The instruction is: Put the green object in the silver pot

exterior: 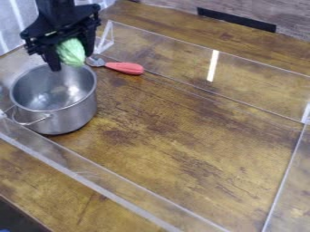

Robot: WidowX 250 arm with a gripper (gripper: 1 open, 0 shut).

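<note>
The green object (74, 52) is a light green bumpy oval, held up in the air between the black fingers of my gripper (68, 54), which is shut on it. It hangs just above the far rim of the silver pot (51, 98), slightly toward the pot's right side. The pot is a round shiny steel vessel with a small side handle, standing at the left of the wooden table, and its inside looks empty. My arm comes down from the top left and hides the area behind the pot.
A small red-handled tool (121, 67) lies on the table just right of the gripper. Clear plastic walls (145, 204) fence the work area, with a glare streak (212, 71) on the far pane.
</note>
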